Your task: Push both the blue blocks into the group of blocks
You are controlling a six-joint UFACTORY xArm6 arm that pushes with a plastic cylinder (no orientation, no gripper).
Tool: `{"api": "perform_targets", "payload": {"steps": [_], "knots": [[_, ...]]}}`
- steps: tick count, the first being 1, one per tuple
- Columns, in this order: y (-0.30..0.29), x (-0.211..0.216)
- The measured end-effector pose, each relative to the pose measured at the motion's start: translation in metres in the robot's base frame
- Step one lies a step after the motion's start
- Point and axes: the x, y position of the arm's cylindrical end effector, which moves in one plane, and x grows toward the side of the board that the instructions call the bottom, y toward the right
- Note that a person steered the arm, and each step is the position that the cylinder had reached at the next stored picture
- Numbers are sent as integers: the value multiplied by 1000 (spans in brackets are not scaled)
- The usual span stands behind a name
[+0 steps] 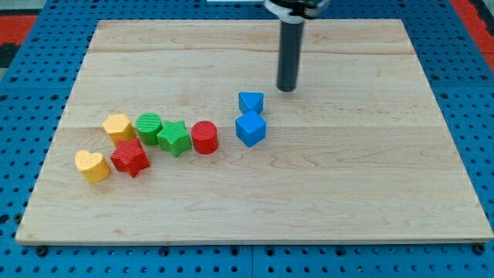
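Note:
Two blue blocks sit near the board's middle: a blue cube (pixel 251 129) and, touching its top side, a smaller blue wedge-like block (pixel 251 102). To their left lies the group: a red cylinder (pixel 204 137), a green star (pixel 175 137), a green cylinder (pixel 149 124), a yellow block (pixel 118 127), a red star (pixel 130 157) and a yellow heart (pixel 92 165). My tip (pixel 287 87) rests on the board above and to the right of the blue blocks, a short gap from the upper one.
The wooden board (pixel 347 193) lies on a blue surface (pixel 478 93). The rod's mount shows at the view's top edge.

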Motion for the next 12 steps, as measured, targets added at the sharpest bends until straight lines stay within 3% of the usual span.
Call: {"api": "perform_targets", "payload": {"steps": [3,4,5,6,7,8,9,10,11,12], "knots": [[-165,32],[-76,-5],[24,12],[11,49],[-57,71],[-126,82],[-158,82],[-81,79],[-44,50],[-106,11]]}}
